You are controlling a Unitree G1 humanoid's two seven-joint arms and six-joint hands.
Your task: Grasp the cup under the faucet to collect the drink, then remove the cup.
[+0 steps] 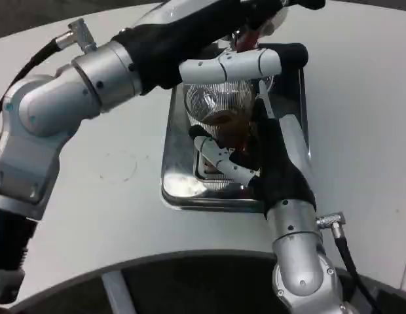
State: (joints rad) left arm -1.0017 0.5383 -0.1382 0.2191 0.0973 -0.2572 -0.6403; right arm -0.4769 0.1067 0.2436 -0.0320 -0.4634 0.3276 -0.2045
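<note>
A clear ribbed cup point(219, 104) with brown drink in its bottom stands over the shiny metal drip tray point(180, 186). My right hand point(255, 163) comes in from below and grips the cup, white fingers wrapped round its near side and the black palm against its right side. The reddish faucet point(245, 39) shows just above the cup's rim. My left arm crosses the picture from the left. My left hand point(242, 64) is up at the faucet, with one long white finger lying across the cup's top. What that hand holds is hidden by the arm.
The tray lies on a white round table point(111, 170) whose front edge curves just below my right forearm. A faint ring mark point(118, 167) lies left of the tray.
</note>
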